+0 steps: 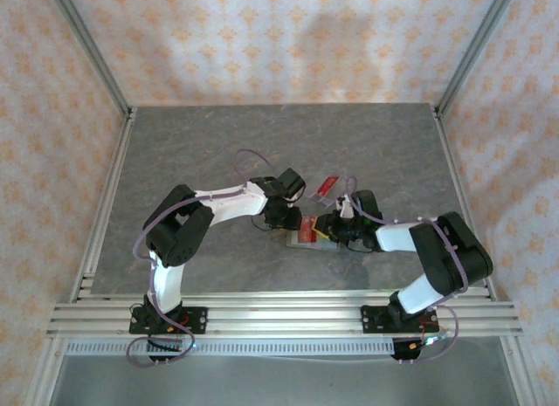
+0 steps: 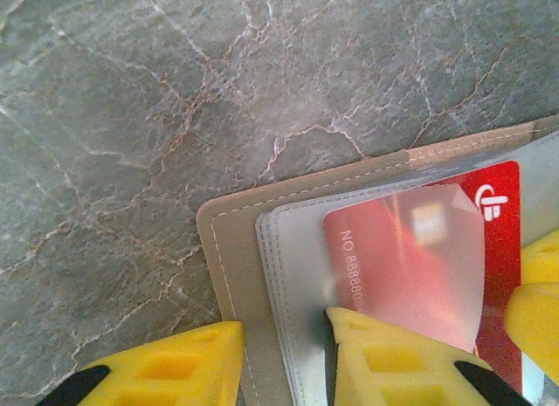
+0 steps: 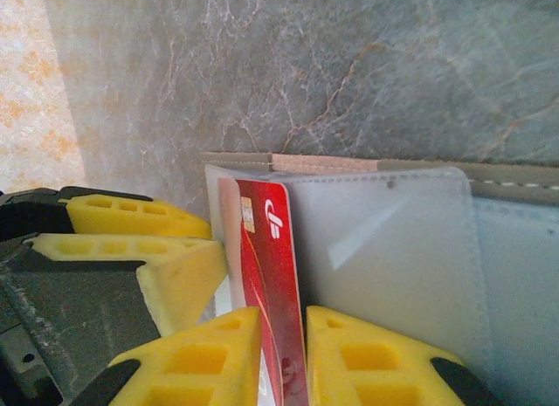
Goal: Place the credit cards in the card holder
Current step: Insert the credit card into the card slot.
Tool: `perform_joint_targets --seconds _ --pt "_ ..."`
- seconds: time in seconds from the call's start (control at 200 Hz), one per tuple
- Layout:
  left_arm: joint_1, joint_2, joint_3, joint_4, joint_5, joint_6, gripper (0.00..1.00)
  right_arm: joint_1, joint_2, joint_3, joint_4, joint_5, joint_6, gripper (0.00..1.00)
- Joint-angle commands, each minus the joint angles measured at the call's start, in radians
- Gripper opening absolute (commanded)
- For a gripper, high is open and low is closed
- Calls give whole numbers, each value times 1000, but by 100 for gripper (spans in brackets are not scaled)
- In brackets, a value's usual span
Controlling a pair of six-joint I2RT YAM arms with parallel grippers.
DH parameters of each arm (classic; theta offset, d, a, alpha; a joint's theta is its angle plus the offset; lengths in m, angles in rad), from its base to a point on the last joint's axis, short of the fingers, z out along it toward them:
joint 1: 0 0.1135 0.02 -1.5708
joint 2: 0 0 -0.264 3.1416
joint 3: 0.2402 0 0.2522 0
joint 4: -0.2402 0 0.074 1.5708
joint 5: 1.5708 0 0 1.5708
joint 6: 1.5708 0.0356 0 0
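The right gripper (image 3: 281, 323) is closing its jaws on a red credit card (image 3: 266, 240), partly inside the open card holder (image 2: 229, 275), which lies mid-surface (image 2: 131, 118), towards the near side. The left gripper (image 2: 284, 340) straddles the holder's left edge, jaws narrowly apart; whether they grip it, I cannot tell.

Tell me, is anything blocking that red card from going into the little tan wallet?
Nothing visible does. The red card, with the right jaws closing on it, stands at the clear pocket of the card holder; the left jaws sit close beside it.
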Motion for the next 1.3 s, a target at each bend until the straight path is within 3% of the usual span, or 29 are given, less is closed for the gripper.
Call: perform_joint_targets --seconds 0.0,0.395,0.61,0.791,1.291 --pt "1 104 -48 -39 -94 15 30 13 31 -24 -13 45 -7 20" --pt "-9 119 -42 -38 -99 11 30 15 21 -41 48 16 22 17" --pt "-11 120 -45 -38 -102 12 30 16 39 -53 95 8 46 0" --pt "-10 119 -54 -36 -105 -3 30 15 20 -66 97 7 51 0" --pt "-4 72 -94 -9 -76 -40 32 19 -116 -68 -119 82 -35 0"
